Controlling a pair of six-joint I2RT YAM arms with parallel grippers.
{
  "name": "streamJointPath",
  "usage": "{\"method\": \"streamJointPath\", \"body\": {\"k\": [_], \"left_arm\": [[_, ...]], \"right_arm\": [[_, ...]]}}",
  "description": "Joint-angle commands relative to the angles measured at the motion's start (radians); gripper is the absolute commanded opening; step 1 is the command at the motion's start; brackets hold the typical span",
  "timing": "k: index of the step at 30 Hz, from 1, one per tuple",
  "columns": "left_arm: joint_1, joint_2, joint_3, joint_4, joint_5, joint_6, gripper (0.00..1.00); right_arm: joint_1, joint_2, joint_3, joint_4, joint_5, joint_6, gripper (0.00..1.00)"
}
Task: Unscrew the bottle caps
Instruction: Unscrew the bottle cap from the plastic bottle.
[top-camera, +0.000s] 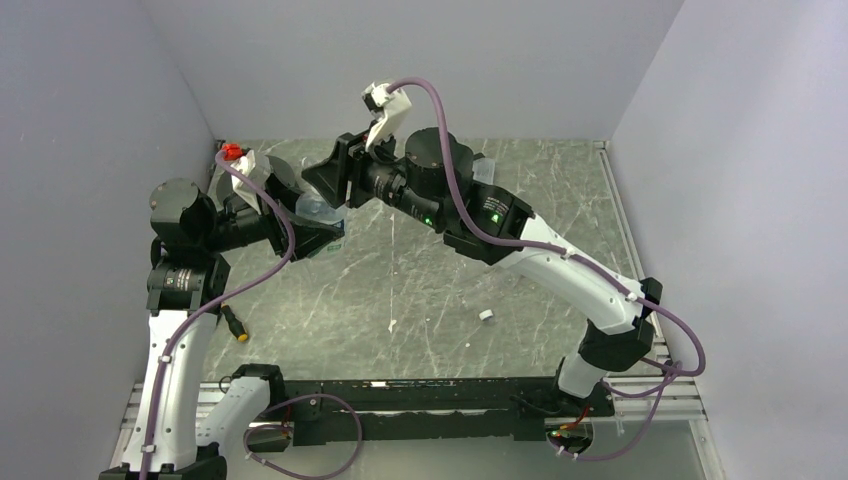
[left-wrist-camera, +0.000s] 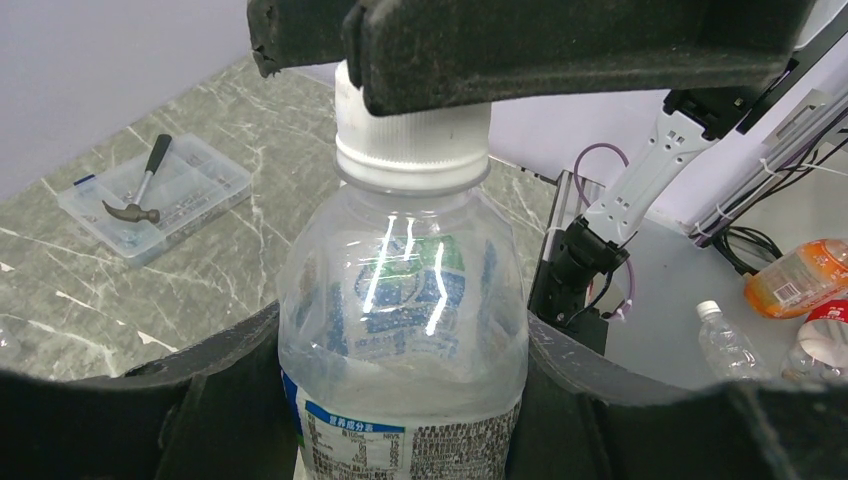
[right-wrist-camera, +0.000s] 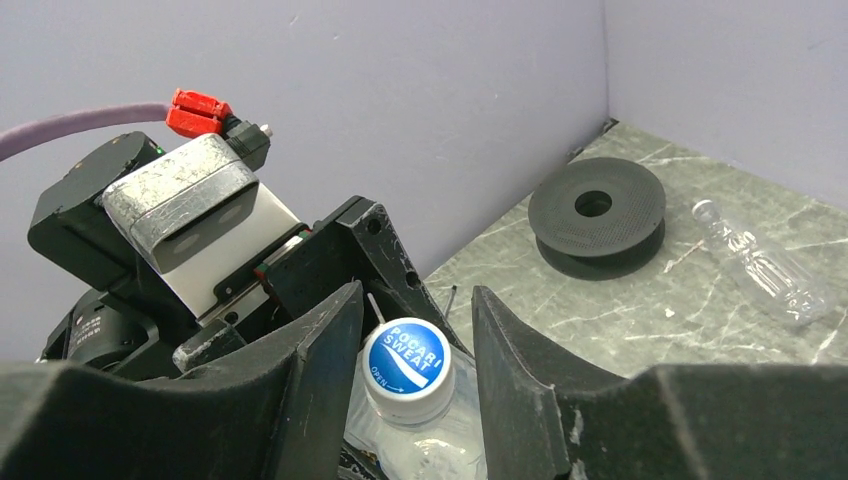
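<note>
The right gripper (right-wrist-camera: 415, 300) straddles the bottle cap (right-wrist-camera: 408, 360) narrowly, a sliver of gap on one side, not yet clamped; the left gripper (left-wrist-camera: 400, 330) clasps the bottle (left-wrist-camera: 400, 290) at far left. This cap looks still screwed on; a loose cap (top-camera: 486, 316) lies near right

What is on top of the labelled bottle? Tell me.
A white screw cap with a blue printed top sits on the bottle. The right gripper brackets it, jaws partly apart. In the left wrist view one of its fingers covers the cap's top.
</note>
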Motion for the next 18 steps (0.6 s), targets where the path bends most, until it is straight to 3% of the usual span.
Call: {"method": "streamJointPath", "body": {"k": [1, 5, 9, 18], "left_arm": [[-0.004, -0.006, 0.021, 0.018, 0.001, 0.015, 0.18], [-0.004, -0.003, 0.025, 0.021, 0.002, 0.009, 0.17], [-0.004, -0.003, 0.025, 0.029, 0.006, -0.003, 0.17], [-0.004, -0.004, 0.026, 0.039, 0.015, -0.015, 0.16]], "right_arm": [[0.002, 0.004, 0.04, 0.021, -0.024, 0.006, 0.47], [0.002, 0.016, 0.045, 0.015, -0.027, 0.007, 0.5], [0.002, 0.021, 0.056, 0.012, -0.031, 0.003, 0.46], [0.002, 0.02, 0.052, 0.02, -0.047, -0.001, 0.19]]}}
